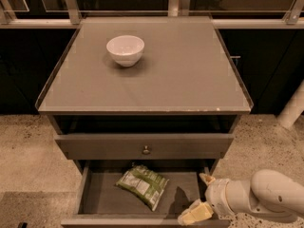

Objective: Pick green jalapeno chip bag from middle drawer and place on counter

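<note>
The green jalapeno chip bag (142,185) lies flat on the floor of the open middle drawer (99,196), left of its centre. My gripper (201,196) is at the drawer's right front corner, to the right of the bag and apart from it. Its two cream fingers are spread, one fingertip (207,178) near the right wall and the other (194,213) over the front edge. It holds nothing. The grey counter (180,75) is above, with a white bowl (125,50) on its back left part.
A shut drawer front with a small round knob (146,150) sits above the open drawer. A railing (71,4) runs behind the counter. A white post (294,106) stands at the right. Speckled floor surrounds the cabinet.
</note>
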Controlling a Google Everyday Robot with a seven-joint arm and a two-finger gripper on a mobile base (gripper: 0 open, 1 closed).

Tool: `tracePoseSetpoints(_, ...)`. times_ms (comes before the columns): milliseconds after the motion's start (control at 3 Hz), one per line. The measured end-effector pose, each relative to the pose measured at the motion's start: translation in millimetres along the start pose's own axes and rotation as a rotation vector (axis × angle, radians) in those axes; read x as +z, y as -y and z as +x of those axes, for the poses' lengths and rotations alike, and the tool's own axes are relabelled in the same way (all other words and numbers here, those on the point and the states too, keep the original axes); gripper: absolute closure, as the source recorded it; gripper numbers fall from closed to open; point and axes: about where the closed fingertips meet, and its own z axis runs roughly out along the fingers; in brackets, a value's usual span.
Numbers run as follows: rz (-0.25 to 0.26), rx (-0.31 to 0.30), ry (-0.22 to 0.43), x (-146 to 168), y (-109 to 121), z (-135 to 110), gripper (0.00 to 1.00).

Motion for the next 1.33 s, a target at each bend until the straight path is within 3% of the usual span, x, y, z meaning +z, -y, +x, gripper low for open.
tracePoseSetpoints(667,-0.006,0.022,0.004,4,-1,7,0.00)
tracePoseSetpoints(1000,0.033,-0.004,0.070,13,7,3,0.00)
tracePoseSetpoints(1333,0.018,-0.074,0.168,42,7,-21,0.00)
